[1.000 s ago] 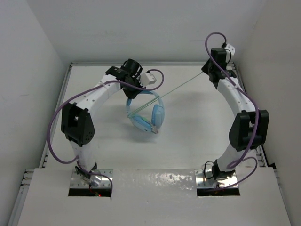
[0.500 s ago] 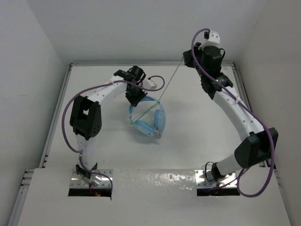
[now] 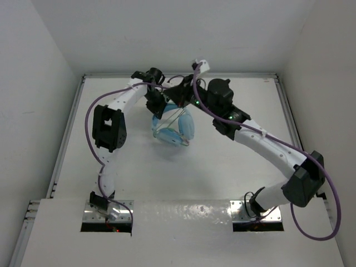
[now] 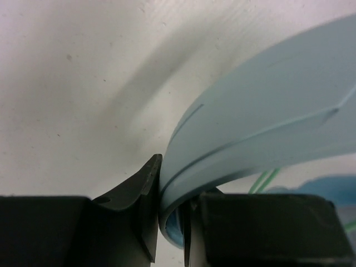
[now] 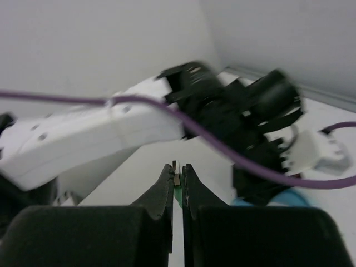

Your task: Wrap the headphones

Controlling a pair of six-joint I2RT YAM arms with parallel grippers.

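The light blue headphones (image 3: pixel 179 131) lie at the middle back of the table, with the pale green cable (image 3: pixel 170 120) strung across them. My left gripper (image 3: pixel 156 109) is shut on the headband (image 4: pixel 261 122), which is clamped between its jaws (image 4: pixel 169 186); green cable strands (image 4: pixel 266 179) show just behind. My right gripper (image 3: pixel 179 95) reaches in from the right, high above the headphones and next to the left wrist. It is shut (image 5: pixel 177 169) on the cable's plug end (image 5: pixel 178 192), whose metal tip sticks out between the fingertips.
The left arm (image 5: pixel 94 136) and its purple robot cable (image 5: pixel 233 153) fill the right wrist view just ahead of my right gripper. White walls enclose the table on three sides (image 3: pixel 167 33). The two wrists are crowded together at the back middle.
The right arm has swung from the back right corner leftward to the left wrist, carrying the cable end over the headphones. The left gripper has shifted slightly with the headband.
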